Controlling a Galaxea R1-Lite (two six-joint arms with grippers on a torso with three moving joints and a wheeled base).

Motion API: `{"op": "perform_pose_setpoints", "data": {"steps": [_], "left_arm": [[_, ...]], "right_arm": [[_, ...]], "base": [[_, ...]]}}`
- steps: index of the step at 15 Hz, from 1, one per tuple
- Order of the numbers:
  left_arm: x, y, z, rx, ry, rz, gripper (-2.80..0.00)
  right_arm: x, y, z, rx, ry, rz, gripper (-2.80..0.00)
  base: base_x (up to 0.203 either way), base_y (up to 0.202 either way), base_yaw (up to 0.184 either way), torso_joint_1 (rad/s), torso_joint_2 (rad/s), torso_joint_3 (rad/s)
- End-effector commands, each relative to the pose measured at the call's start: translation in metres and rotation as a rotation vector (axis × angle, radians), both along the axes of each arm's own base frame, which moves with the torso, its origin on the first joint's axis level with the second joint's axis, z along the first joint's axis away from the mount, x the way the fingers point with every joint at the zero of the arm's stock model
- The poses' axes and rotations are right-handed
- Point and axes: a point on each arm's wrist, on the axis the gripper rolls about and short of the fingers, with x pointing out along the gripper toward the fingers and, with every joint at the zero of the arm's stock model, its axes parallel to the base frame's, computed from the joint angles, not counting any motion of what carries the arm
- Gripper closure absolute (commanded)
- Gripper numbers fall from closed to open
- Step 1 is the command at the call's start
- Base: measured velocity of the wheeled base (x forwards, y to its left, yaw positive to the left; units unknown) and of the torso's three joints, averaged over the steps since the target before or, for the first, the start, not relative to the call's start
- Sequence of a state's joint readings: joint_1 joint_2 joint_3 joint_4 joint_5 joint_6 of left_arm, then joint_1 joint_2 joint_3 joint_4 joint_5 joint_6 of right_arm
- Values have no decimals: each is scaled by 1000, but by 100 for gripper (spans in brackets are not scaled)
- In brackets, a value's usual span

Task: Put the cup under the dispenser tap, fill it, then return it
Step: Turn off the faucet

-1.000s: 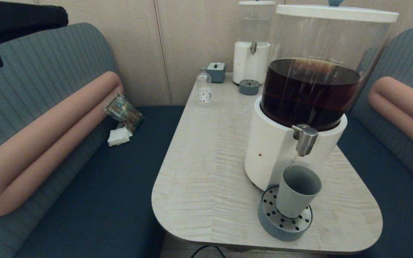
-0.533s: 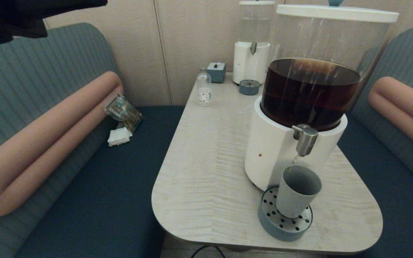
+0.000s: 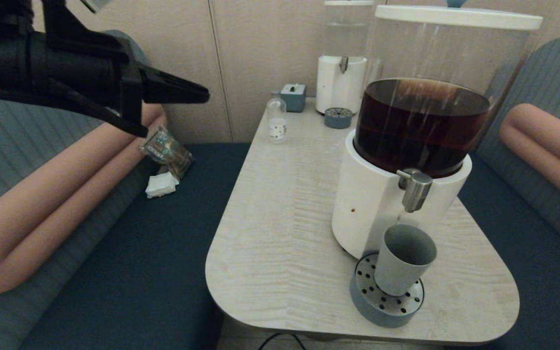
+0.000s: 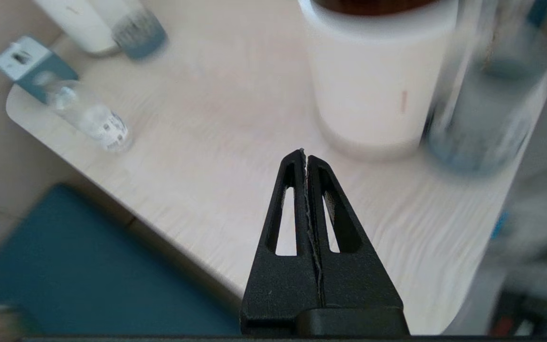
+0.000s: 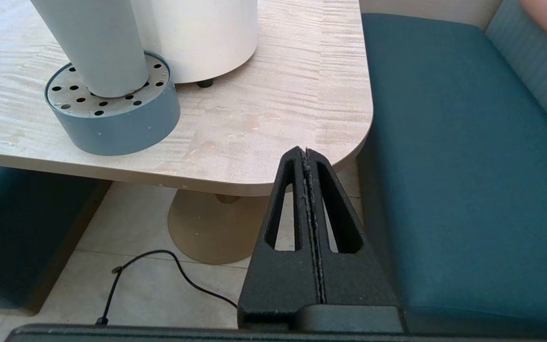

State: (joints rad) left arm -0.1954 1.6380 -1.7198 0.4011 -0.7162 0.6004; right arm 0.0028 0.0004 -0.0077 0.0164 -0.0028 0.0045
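Note:
The grey-green cup [image 3: 403,265] stands on the round perforated drip tray [image 3: 367,304], right below the brushed-metal tap [image 3: 414,189] of the large white-based dispenser [image 3: 372,204] holding dark brown liquid. A thin stream runs from the tap into the cup. The cup [image 5: 95,45] and drip tray [image 5: 112,118] also show in the right wrist view. My left gripper [image 3: 204,96] is shut and empty, high at the upper left, over the bench and pointing toward the table. My right gripper [image 5: 306,153] is shut and empty, low beside the table's near right corner.
A small clear bottle [image 3: 276,119], a small blue-grey box [image 3: 293,97] and a smaller dispenser [image 3: 341,73] with its own drip tray [image 3: 338,118] stand at the table's far end. A packet [image 3: 167,150] and a napkin [image 3: 162,185] lie on the left bench. A cable [image 5: 159,266] runs across the floor.
My left arm has swung in from the upper-left corner toward the table, so its shut gripper now shows in full. The cup and dispenser have not moved.

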Motion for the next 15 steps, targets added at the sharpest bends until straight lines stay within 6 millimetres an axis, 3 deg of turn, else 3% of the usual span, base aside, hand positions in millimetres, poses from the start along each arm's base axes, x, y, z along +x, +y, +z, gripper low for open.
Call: {"op": "perform_pose_setpoints", "data": {"steps": [1,7,10,15], "left_arm": [[3,-31,-8,118,-44,-47,0],[-18,-134,-29,305,-132,-167,0],[-15,-158,-48,474,-234,-182,0],[-16,-185,-58,501,-250,-216,0]], "right_arm": [[0,0,0,0,0,0,0],[0,0,0,0,0,0,0],[0,0,0,0,0,0,0],[0,0,0,0,0,0,0]], "base": [[0,0,0,0,0,0],[0,0,0,0,0,0],[0,0,0,0,0,0],[0,0,0,0,0,0]]}}
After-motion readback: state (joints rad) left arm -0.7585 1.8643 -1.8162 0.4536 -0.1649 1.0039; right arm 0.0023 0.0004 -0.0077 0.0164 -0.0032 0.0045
